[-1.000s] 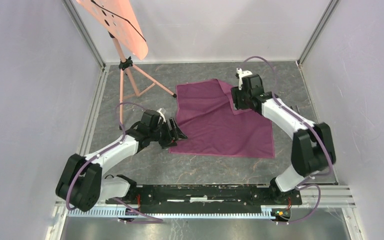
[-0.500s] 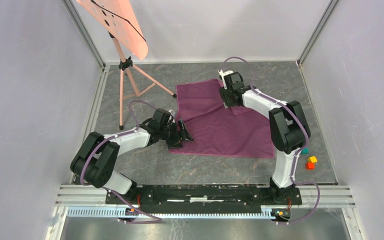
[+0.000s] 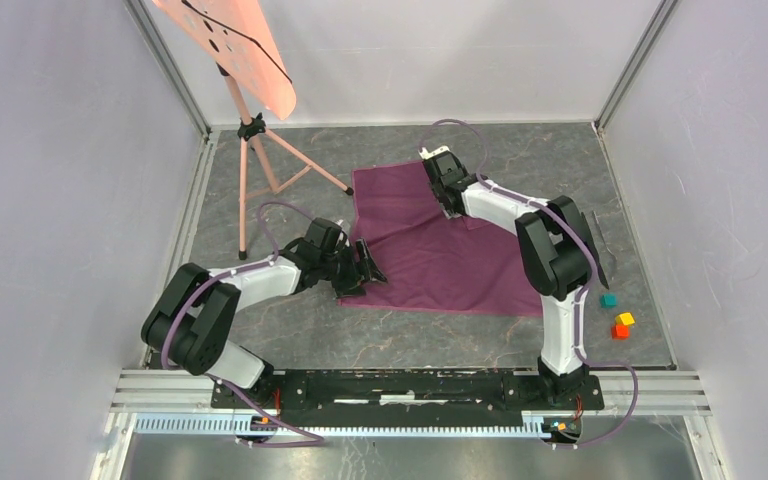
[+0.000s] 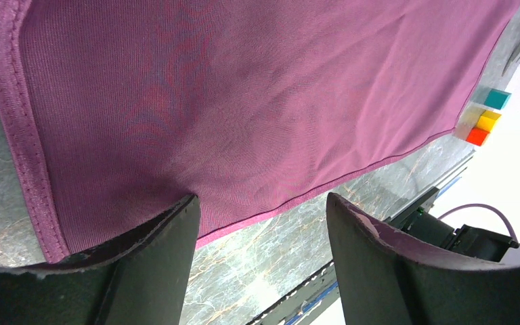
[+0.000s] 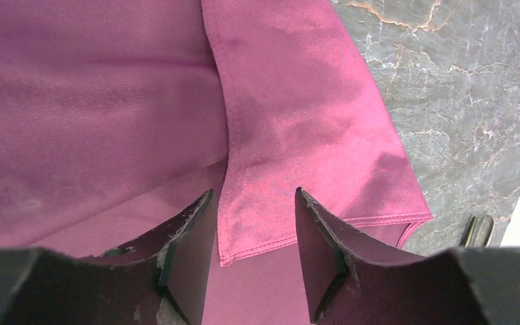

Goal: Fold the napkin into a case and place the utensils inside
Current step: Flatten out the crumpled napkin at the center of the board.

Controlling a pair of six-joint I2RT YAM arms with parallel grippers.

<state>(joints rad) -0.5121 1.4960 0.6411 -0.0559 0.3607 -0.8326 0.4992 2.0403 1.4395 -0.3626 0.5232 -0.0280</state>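
The napkin [image 3: 440,260] lies spread and mostly flat in the middle of the table [image 3: 380,340], not yet a case. Its far right corner is turned over, so a flap [image 5: 298,135] rests on top of the main sheet with its hemmed edge facing up.

The right gripper [image 5: 255,196] is at the far edge of the cloth. Its jaws are partly open and straddle the near corner of that flap. Nothing looks pinched between them yet. They seem placed to take the flap by its hem so the fold can be carried across or undone.

The left gripper [image 4: 263,203] sits low at the near left corner. Its jaws are wide apart and empty, one finger over the cloth beside the near hem. It is probably there to pin or lift that corner while the other arm works.

The utensils [image 3: 603,250] lie on bare table well to the right of the cloth, untouched. Three small coloured cubes [image 3: 619,318] sit just nearer than them. Folding is at an early stage, and filling the case comes later.
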